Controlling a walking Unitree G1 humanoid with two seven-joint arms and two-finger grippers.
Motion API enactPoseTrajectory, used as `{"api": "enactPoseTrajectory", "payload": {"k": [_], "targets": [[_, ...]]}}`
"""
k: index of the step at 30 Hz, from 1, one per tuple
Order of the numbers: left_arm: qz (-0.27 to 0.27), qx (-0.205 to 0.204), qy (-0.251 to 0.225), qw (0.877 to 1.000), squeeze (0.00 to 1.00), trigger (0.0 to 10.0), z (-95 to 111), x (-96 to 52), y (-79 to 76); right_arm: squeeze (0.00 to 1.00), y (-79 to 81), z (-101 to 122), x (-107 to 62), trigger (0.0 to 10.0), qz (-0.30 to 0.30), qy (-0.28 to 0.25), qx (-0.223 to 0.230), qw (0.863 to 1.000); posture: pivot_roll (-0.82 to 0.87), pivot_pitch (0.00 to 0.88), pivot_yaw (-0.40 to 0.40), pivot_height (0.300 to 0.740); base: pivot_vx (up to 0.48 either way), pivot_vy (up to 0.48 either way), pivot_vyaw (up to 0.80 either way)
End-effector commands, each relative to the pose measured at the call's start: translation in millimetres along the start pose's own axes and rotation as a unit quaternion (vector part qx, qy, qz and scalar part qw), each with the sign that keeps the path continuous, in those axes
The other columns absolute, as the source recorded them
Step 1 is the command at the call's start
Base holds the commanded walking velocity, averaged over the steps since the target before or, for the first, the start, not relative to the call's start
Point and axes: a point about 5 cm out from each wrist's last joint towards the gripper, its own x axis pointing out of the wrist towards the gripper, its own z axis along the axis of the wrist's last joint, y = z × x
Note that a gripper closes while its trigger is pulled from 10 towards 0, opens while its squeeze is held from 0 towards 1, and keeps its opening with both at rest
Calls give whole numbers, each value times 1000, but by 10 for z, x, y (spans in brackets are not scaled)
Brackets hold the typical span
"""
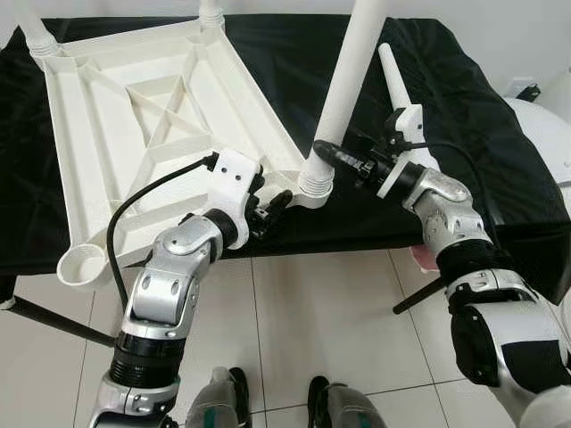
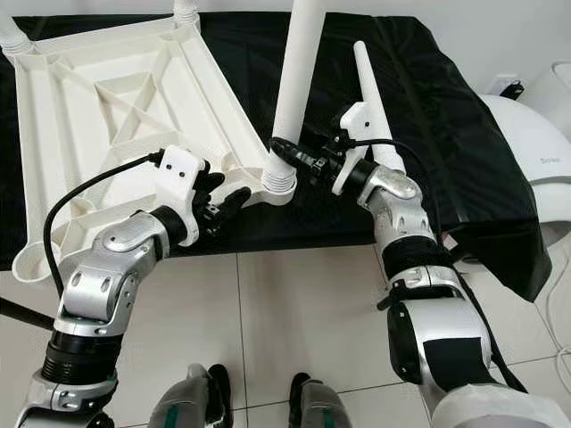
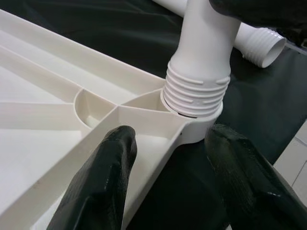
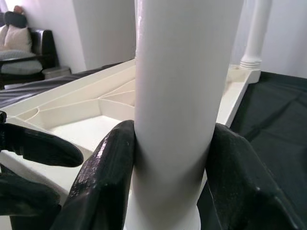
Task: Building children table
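The white table top (image 1: 134, 116) lies upside down on a black cloth. A white leg (image 1: 352, 80) stands in the threaded socket (image 3: 194, 96) at its near right corner. My right gripper (image 1: 326, 152) is shut on this leg just above the socket, one finger (image 4: 103, 177) on each side. My left gripper (image 1: 272, 209) is open at the same corner, one finger (image 3: 100, 177) over the frame, the other off its edge. A second loose leg (image 1: 397, 85) lies on the cloth behind my right wrist.
Two more legs (image 1: 36, 36) stand at the far corners, and the near left socket (image 1: 85, 263) holds nothing. The black cloth (image 1: 482, 107) hangs over the front edge. A white appliance (image 1: 544, 134) stands at the right. My feet (image 1: 268, 392) are on tiled floor.
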Motion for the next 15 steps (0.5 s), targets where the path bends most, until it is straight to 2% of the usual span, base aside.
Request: {"api": "enactPoseTrajectory", "payload": {"k": [1,15], "targets": [[27,0,11,1000,0,10000,-40,-18,-26,0,9,-31,-9,10000,8,9,-7,1000,0,228,-46,740,0,0,0],[2,5,18,1000,0,10000,-47,-23,-122,0,40,-107,-54,10000,24,13,-16,999,1,225,-38,740,0,0,0]]}}
